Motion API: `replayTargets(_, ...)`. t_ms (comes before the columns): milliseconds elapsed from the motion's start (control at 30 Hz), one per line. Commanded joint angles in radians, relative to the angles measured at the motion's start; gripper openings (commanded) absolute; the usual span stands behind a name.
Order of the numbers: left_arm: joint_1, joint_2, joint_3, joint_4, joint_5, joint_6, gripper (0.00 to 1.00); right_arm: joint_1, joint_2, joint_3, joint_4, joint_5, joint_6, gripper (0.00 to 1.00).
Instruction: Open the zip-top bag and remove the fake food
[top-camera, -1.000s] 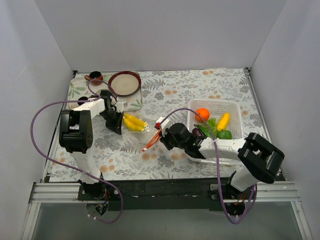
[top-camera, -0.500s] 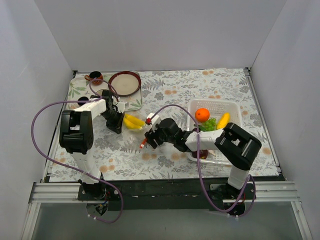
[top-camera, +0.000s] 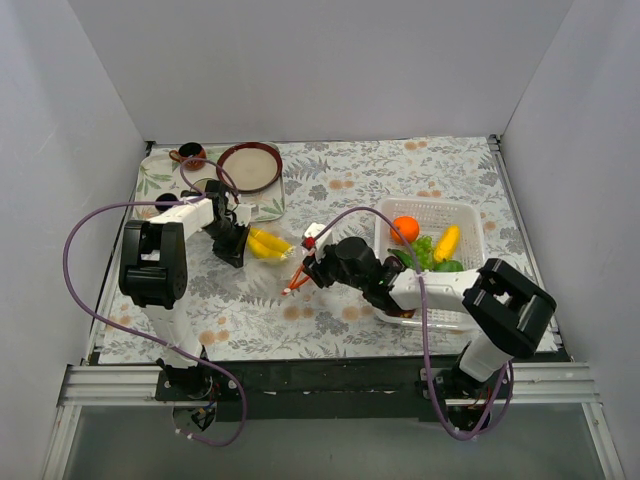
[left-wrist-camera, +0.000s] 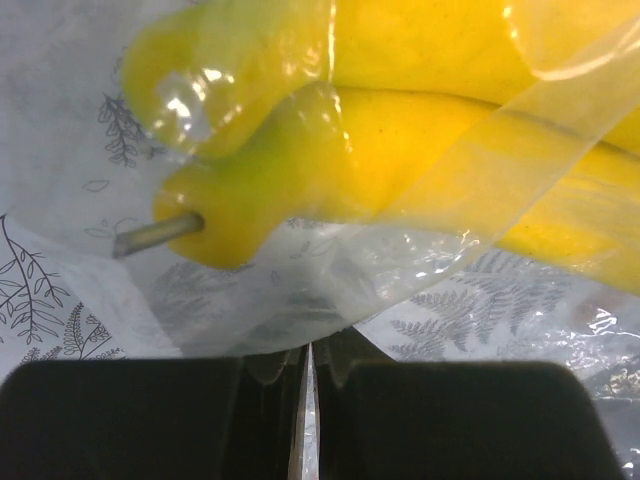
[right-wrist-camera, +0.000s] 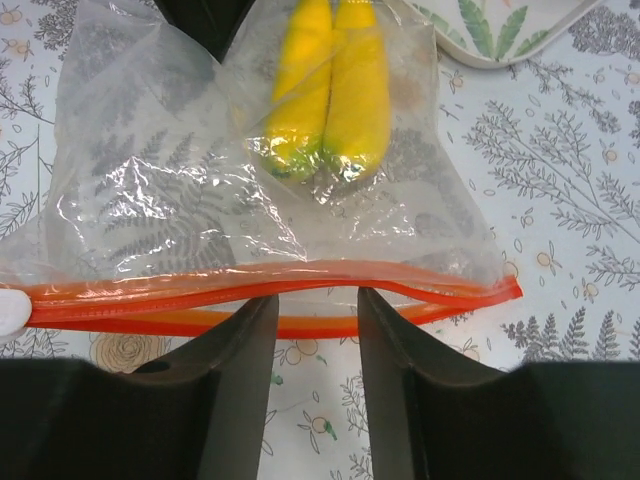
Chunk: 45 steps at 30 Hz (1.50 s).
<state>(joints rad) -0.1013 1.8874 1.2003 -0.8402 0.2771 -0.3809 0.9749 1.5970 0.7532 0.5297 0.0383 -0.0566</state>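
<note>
The zip-top bag (top-camera: 278, 260) lies flat on the floral cloth between my two grippers. Two yellow bananas (top-camera: 265, 243) are inside it. My left gripper (top-camera: 238, 248) is shut on the bag's thin bottom edge (left-wrist-camera: 300, 315), with the bananas (left-wrist-camera: 400, 150) just beyond the jaws. My right gripper (top-camera: 312, 268) is open at the bag's mouth. In the right wrist view its fingers (right-wrist-camera: 235, 350) stand apart right at the orange-red zip strip (right-wrist-camera: 250, 285). The strip's two lips are slightly parted. The bananas (right-wrist-camera: 335, 95) lie further in.
A white perforated basket (top-camera: 470, 215) to the right holds an orange (top-camera: 404, 229), green pieces (top-camera: 440, 265) and a yellow piece (top-camera: 447, 241). A tray at the back left carries a brown bowl (top-camera: 249, 166) and small cups (top-camera: 191, 154).
My right gripper reached left toward the bag's mouth, then drew back a little to the right, staying at the zip strip. My left gripper kept its hold and has not moved.
</note>
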Motion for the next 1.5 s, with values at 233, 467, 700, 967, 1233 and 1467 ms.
replayTargets(233, -0.025, 0.151, -0.105, 0.109, -0.124, 0.047, 0.00, -0.028, 0.087, 0.063, 0.078, -0.015, 0.031, 0.57)
replayTargets(467, -0.046, 0.167, -0.107, 0.112, -0.108, 0.034, 0.00, -0.030, 0.185, 0.126, 0.162, -0.054, 0.040, 0.85)
replayTargets(700, -0.057, 0.161, -0.120, 0.107, -0.110, 0.057, 0.00, -0.030, 0.277, 0.109, 0.436, 0.020, -0.023, 0.98)
replayTargets(967, -0.060, 0.150, -0.133, 0.081, -0.084, 0.088, 0.00, -0.030, 0.391, 0.241, 0.418, -0.139, 0.001, 0.99)
replayTargets(1233, -0.066, 0.157, -0.131, 0.072, -0.081, 0.086, 0.00, -0.030, 0.403, 0.276, 0.418, -0.230, 0.029, 0.98)
replayTargets(1467, -0.066, 0.144, -0.139, 0.073, -0.096, 0.091, 0.00, -0.057, 0.420, 0.301, 0.316, -0.305, 0.049, 0.62)
